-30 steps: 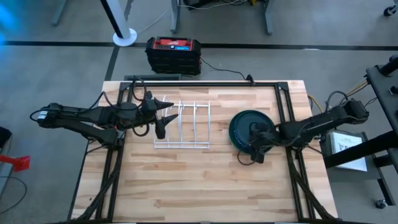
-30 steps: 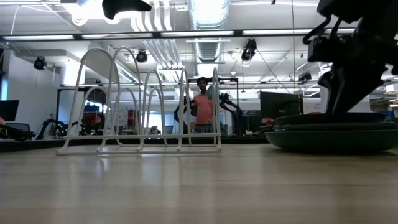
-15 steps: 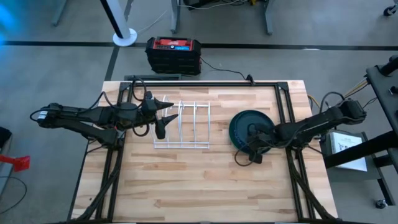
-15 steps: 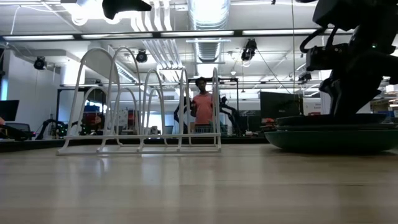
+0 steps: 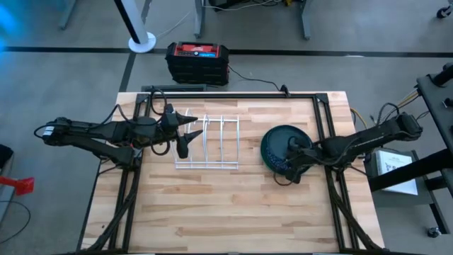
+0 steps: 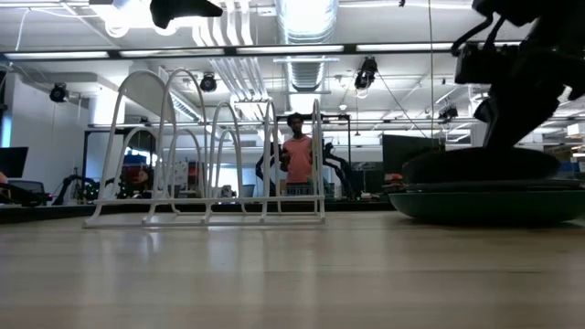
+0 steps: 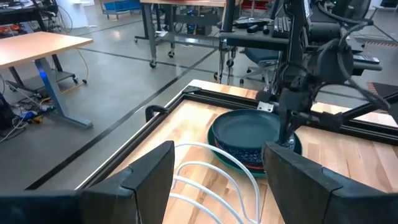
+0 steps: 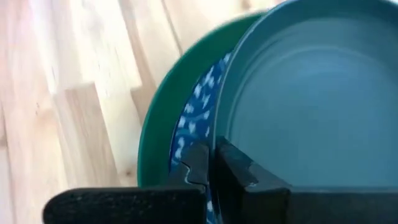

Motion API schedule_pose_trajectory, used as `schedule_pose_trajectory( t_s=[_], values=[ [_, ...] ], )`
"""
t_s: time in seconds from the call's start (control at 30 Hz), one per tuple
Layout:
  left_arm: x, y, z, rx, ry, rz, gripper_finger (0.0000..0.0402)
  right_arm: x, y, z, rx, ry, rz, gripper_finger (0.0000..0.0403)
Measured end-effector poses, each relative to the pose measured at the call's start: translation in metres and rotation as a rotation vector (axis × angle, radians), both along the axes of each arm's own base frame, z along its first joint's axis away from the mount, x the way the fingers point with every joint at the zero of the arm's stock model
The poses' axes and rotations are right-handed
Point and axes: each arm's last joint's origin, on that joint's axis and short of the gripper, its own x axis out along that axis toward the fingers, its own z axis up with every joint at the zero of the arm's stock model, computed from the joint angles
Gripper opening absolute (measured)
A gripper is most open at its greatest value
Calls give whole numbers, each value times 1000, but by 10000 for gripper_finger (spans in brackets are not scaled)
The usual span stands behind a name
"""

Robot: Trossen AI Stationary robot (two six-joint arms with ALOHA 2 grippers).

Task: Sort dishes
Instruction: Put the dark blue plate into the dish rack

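Between the right fingers [image 8: 214, 163], pinched together on its rim, the top plate [image 8: 311, 93] is gripped for lifting off the stack [image 5: 272, 157], while the left fingers [image 7: 217, 168] are held wide beside the rack [image 5: 209, 145].

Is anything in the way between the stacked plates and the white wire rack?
Nothing visible. Bare table lies between the plate stack and the rack. The right gripper pinches the top plate's rim; the left gripper hovers open on the rack's far side.
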Motion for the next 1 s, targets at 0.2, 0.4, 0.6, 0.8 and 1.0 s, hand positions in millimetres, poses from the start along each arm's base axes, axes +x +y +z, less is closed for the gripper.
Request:
schedule_pose_trajectory(
  t_s=[0.2,0.4,0.6,0.8,1.0],
  values=[
    [-7,3,8,30,-24,73,232,-9,1,35,-44,-193,-63,0],
    [-15,6,24,113,-44,164,232,-17,1,70,-65,-475,-114,0],
    [-18,6,37,199,-37,155,232,-7,10,100,-68,-918,-187,0],
    [-21,9,43,298,7,240,232,15,20,105,-94,-1331,-207,0],
    [-24,12,45,384,75,364,232,48,34,89,-164,-1461,-224,0]
  ],
)
